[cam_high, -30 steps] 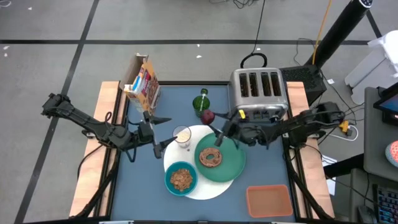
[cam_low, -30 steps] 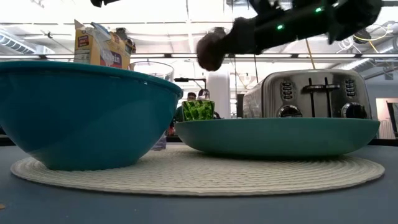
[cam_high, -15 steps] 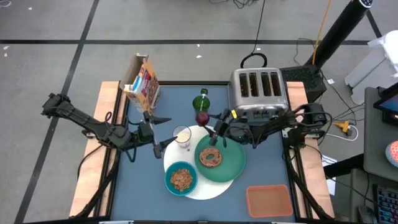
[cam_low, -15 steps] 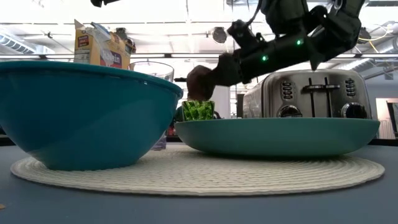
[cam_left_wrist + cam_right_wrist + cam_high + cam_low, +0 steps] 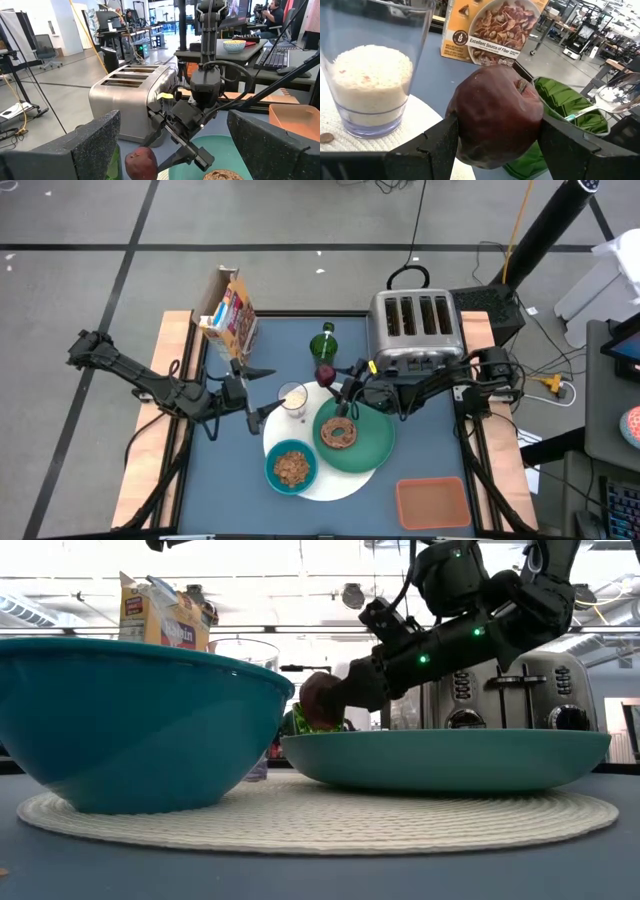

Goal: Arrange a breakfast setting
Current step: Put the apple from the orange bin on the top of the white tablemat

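Observation:
My right gripper (image 5: pixel 337 383) is shut on the dark-red fruit (image 5: pixel 326 372), low over the table's far middle, between the green cup (image 5: pixel 322 342) and the white round disc (image 5: pixel 345 478). On the disc stand the green plate (image 5: pixel 372 448) with the brown bagel (image 5: pixel 339 433), the teal bowl (image 5: pixel 291 467) with cereal, and the clear glass (image 5: pixel 293 397). My left gripper (image 5: pixel 262 413) is open, just left of the glass. Something shiny shows in the green cup (image 5: pixel 615 95); it is the spoon. My right gripper pinches the fruit's two opposite sides (image 5: pixel 462 125) between its two fingers (image 5: pixel 432 145), with the stem end (image 5: pixel 522 86) turned away from the table. The fingers slant down from the table's right (image 5: pixel 375 680). The fruit's underside does not touch the table.
A steel toaster (image 5: pixel 415 325) stands at the far right, right behind my right arm. A cereal box (image 5: pixel 228 310) stands at the far left. An orange tray (image 5: pixel 432 502) lies at the near right. Bare blue table shows at the near left (image 5: pixel 225 480).
My right gripper has come down toward the table with the fruit and gone a little toward the table's left, ending low beside the green cup. It has stayed shut on the fruit.

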